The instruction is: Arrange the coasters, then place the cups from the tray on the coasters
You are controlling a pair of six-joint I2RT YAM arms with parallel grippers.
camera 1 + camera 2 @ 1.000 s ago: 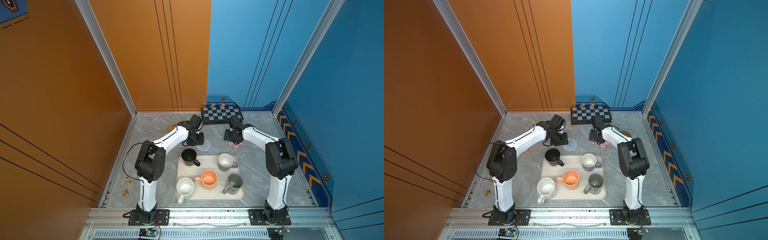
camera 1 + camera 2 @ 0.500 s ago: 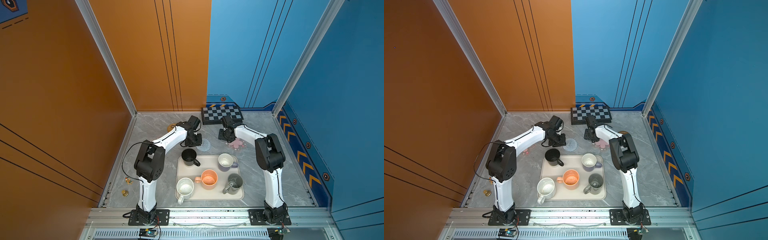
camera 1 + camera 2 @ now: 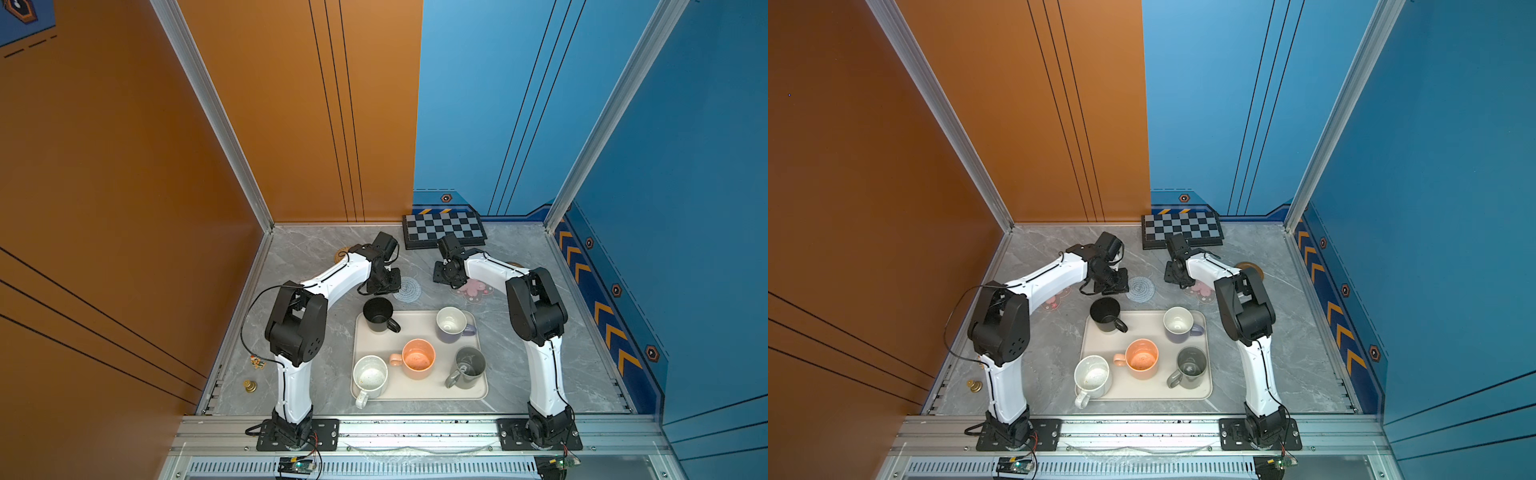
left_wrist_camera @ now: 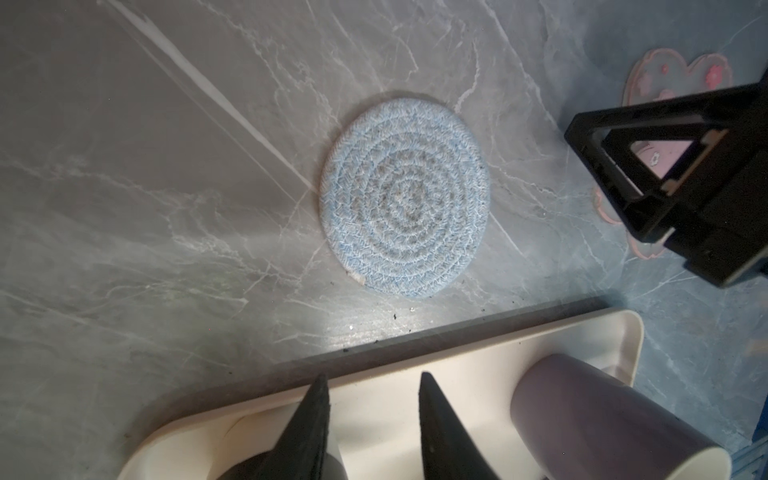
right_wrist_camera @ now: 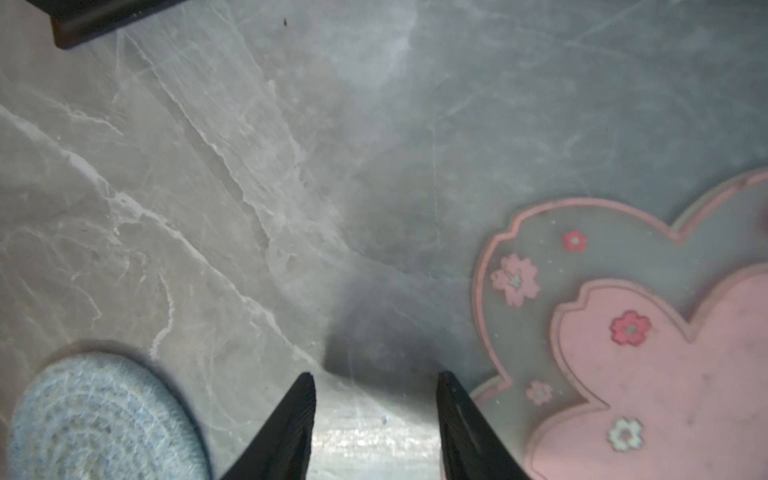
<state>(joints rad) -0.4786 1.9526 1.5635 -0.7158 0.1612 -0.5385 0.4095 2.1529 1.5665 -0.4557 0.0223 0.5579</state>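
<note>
A grey-blue knitted coaster (image 3: pixel 408 289) (image 4: pixel 405 199) lies just beyond the cream tray (image 3: pixel 419 332). To its right lies a pink flower coaster (image 3: pixel 473 289) (image 5: pixel 644 353). My left gripper (image 3: pixel 384 286) (image 4: pixel 372 376) is open and empty over the tray's far edge, by the black cup (image 3: pixel 378 314). My right gripper (image 3: pixel 446 276) (image 5: pixel 376 374) is open over bare table between the two coasters. The lavender cup (image 3: pixel 451 324), peach cup (image 3: pixel 417 358), grey cup (image 3: pixel 469 365) and speckled white cup (image 3: pixel 370 376) stand on the tray.
A straw coaster (image 3: pixel 343 252) shows behind the left arm and a brown wooden coaster (image 3: pixel 1250 268) behind the right arm. A second pink coaster (image 3: pixel 1054 301) lies under the left forearm. A checkered board (image 3: pixel 444 230) sits at the back wall. Small brass bits (image 3: pixel 249 386) lie front left.
My right gripper has moved left off the pink flower coaster to the bare table beside it, and its jaws have narrowed a little. The left arm has barely moved.
</note>
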